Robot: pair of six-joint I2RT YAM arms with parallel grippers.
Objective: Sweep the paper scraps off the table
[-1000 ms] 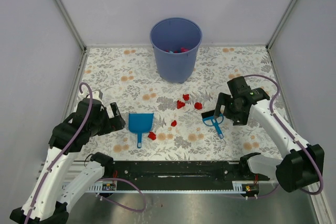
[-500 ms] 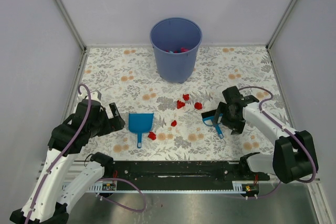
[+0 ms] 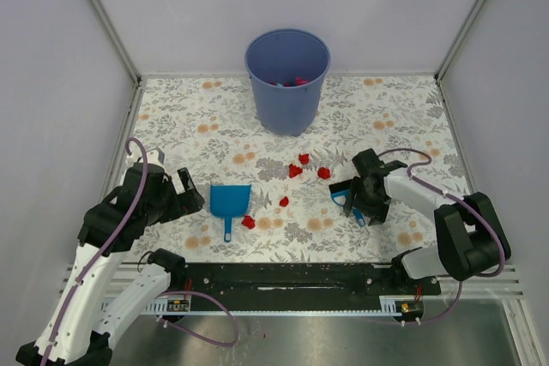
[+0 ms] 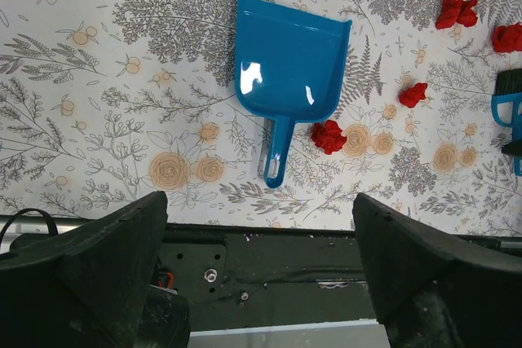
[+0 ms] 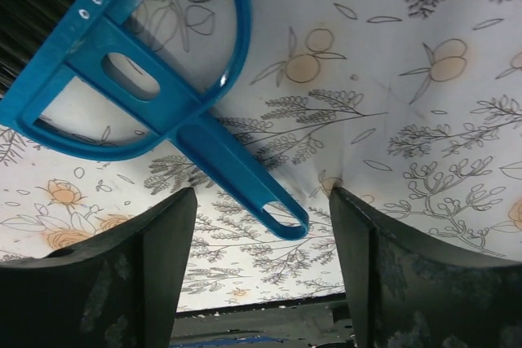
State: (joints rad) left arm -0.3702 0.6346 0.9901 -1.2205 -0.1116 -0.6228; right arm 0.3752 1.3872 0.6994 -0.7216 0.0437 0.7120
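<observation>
White floral table (image 3: 395,109) inside plain grey walls; red paper scraps (image 3: 295,171) scattered mid-table between blue dustpan (image 3: 230,200) and blue brush (image 3: 346,198), one scrap just beside the dustpan handle; blue bin (image 3: 287,83) at far side; left gripper (image 4: 259,201) spread wide, holding nothing, left of dustpan; right gripper (image 5: 259,205) low over brush, jaws apart either side of its handle, not clamped.

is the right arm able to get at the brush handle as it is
Probably yes: the right pincer hangs open right over the blue brush handle, a finger on either side, nothing between.
</observation>
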